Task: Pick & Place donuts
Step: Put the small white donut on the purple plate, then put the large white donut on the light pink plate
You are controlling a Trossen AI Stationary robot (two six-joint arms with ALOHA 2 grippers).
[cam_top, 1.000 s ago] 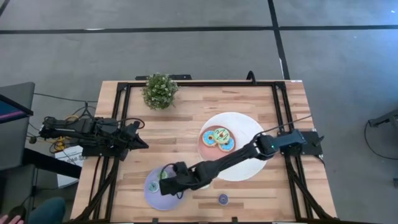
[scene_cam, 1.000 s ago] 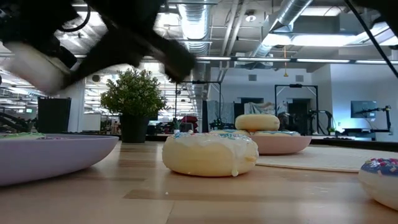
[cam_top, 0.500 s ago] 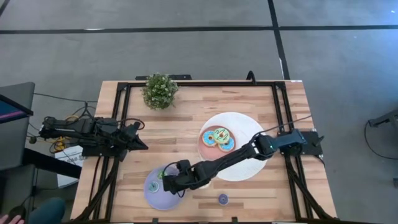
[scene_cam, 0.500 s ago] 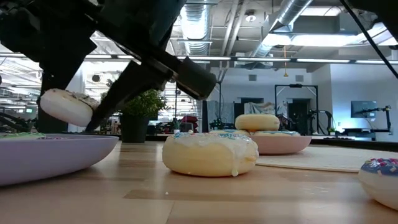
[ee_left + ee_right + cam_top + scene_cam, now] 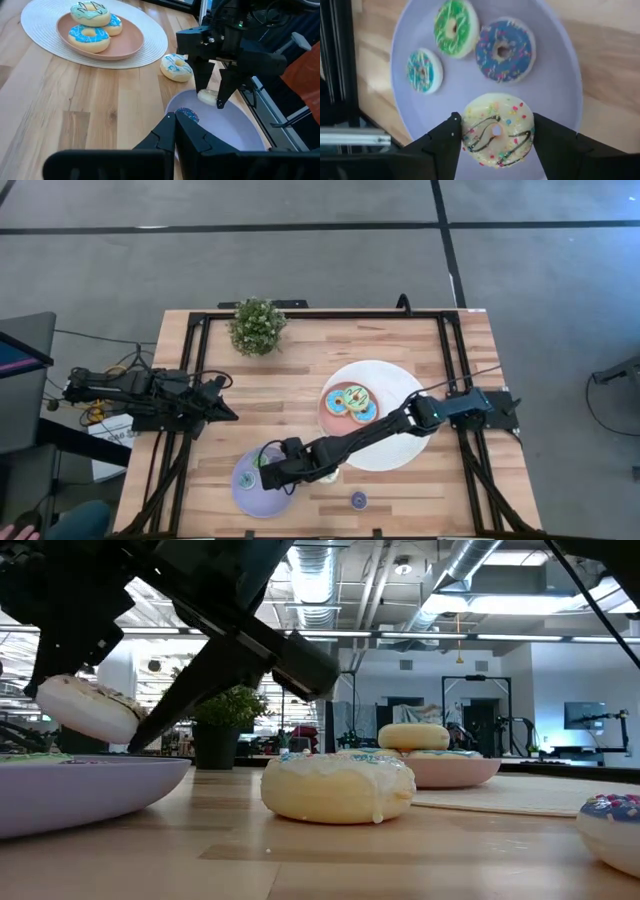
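I had the right gripper clamped on a cream donut above the lavender plate; the left gripper waited aside, fingers together.

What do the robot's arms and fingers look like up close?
Both arms are dark, nearly black, and built from chunky jointed blocks. The right gripper ends in two flat, tapering black fingers with angular edges. The left gripper narrows to a point. A thin black cable trails beside the right arm.

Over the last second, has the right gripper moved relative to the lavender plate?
Yes. The right gripper has moved lower over the lavender plate, carrying its white donut along.
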